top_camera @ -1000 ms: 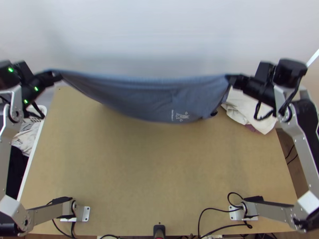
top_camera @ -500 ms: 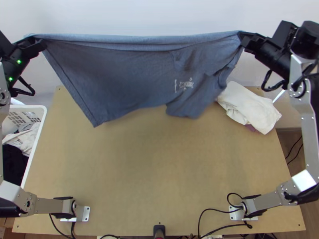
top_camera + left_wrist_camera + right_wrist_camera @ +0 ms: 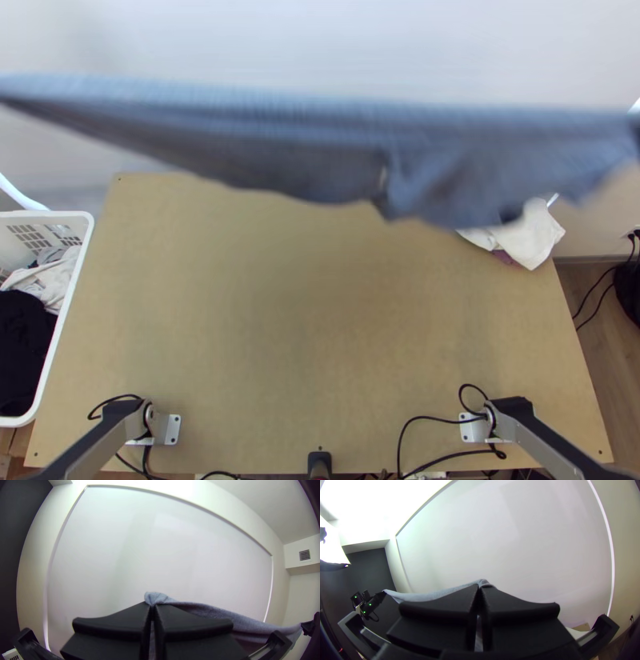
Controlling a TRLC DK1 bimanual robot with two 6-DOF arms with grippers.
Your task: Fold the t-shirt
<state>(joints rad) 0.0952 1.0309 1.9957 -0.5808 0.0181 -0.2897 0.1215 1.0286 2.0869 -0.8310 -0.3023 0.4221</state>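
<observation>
The blue-grey T-shirt (image 3: 320, 144) is stretched in the air between the two grippers. In the top view it crosses the whole width as a blurred band, over the far edge of the wooden table (image 3: 304, 320), and the right gripper (image 3: 636, 126) is a dark sliver at its end. From the line between the grippers, cloth hangs toward the arms' bases, with a loose, crumpled part closer to the right gripper's side.

The left wrist view gives the hold itself: the left gripper (image 3: 152, 606) has its two black fingers pressed together on a gathered bit of the shirt, a small tuft standing up past the tips. From there the upper edge runs across to the other gripper. The right wrist view shows the right gripper (image 3: 480, 587) pinching its own part, both fingers closed on it, and a pale strip leading away to the left arm's gripper, where green lights glow. A large white wall panel (image 3: 520, 540) stands beyond the fingertips.

The top view adds what lies around: a white basket (image 3: 70, 300) of clothes on the left gripper's side, and a white cloth (image 3: 528, 236) on the right gripper's side, partly covered from above by the hanging shirt.
</observation>
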